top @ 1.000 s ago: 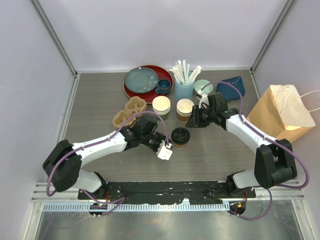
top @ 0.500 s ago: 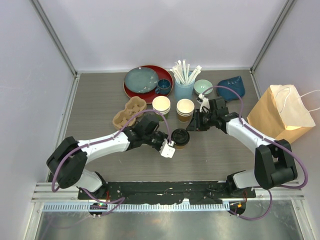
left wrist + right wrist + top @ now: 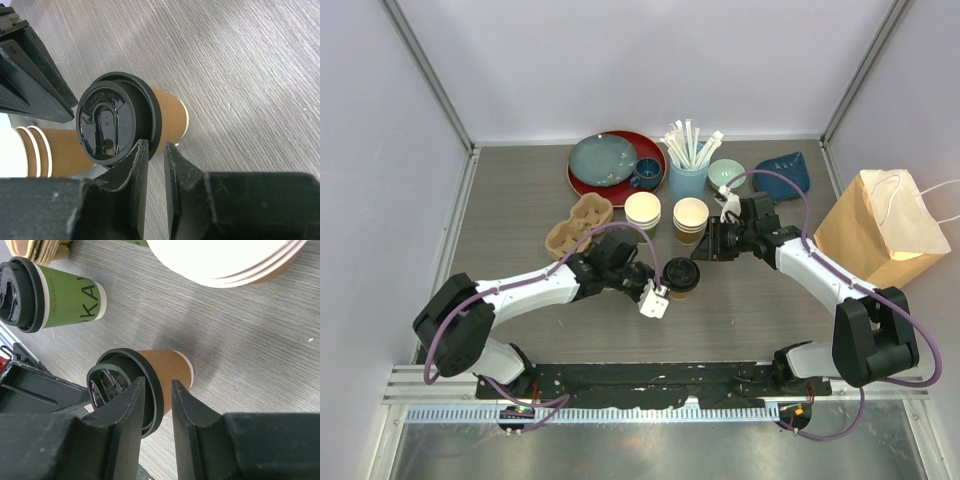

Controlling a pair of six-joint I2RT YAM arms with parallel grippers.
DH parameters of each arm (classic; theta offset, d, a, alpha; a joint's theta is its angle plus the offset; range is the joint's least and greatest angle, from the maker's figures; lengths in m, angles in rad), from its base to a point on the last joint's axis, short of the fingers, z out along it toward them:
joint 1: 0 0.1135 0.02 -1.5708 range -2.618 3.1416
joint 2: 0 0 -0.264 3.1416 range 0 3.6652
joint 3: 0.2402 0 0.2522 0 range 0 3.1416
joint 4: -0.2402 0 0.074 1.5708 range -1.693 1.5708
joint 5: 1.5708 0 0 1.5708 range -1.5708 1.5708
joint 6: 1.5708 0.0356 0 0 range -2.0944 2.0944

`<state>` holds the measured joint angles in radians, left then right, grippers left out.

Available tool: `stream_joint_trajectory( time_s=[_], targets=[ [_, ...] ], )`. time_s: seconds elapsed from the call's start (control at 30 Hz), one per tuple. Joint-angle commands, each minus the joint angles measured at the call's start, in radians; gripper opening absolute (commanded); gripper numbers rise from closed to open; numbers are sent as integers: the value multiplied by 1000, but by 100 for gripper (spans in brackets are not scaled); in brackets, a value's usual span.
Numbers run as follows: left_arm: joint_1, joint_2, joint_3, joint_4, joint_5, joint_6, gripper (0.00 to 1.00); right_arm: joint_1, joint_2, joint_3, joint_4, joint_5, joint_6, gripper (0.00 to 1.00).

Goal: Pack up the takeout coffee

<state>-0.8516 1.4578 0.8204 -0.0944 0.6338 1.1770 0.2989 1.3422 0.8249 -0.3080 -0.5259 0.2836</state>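
Judging the brown cup (image 3: pixel 167 107) light and crushable, grip beneath its stiff lid (image 3: pixel 107 122); left gripper (image 3: pixel 156 147), right gripper (image 3: pixel 156 387) narrowly parted, hold unclear.

Paper bag (image 3: pixel 880 225) right; cup carrier (image 3: pixel 578 222) left, perhaps pulp.

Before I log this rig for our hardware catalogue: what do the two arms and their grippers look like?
The left arm and right arm have white shells with black joints, each trailed by a looping purple cable. The left gripper and right gripper are matte black, with two flat, blade-like fingers each.
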Motion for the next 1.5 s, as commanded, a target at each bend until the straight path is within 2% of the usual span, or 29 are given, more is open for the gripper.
stream_joint_trajectory(
  time_s=[0.0,0.27,0.47,0.67,0.87,1.1,1.2,1.3,1.47],
  targets=[
    [-4,-7,-15,-21,15,26,22,-1,8,-4,43,-55,-9,33],
    [-4,10,-21,10,0,26,21,-1,37,-52,58,-72,-8,32],
    [-3,30,-24,1,-22,41,17,-1,-5,-138,67,-63,20,32],
    [-3,47,-47,13,-23,36,10,-3,-43,-256,135,-63,115,26],
    [-3,55,-79,8,-25,27,7,3,-112,-386,174,-37,184,15],
    [-3,79,-109,-19,-34,46,4,22,-121,-506,262,-3,284,6],
    [-4,81,-119,-22,-31,44,4,23,-92,-536,302,12,310,2],
    [-4,82,-124,-27,-34,47,4,22,-80,-547,336,10,318,1],
    [-1,64,-98,51,-37,20,4,25,-123,-494,288,9,293,1]
  ],
)
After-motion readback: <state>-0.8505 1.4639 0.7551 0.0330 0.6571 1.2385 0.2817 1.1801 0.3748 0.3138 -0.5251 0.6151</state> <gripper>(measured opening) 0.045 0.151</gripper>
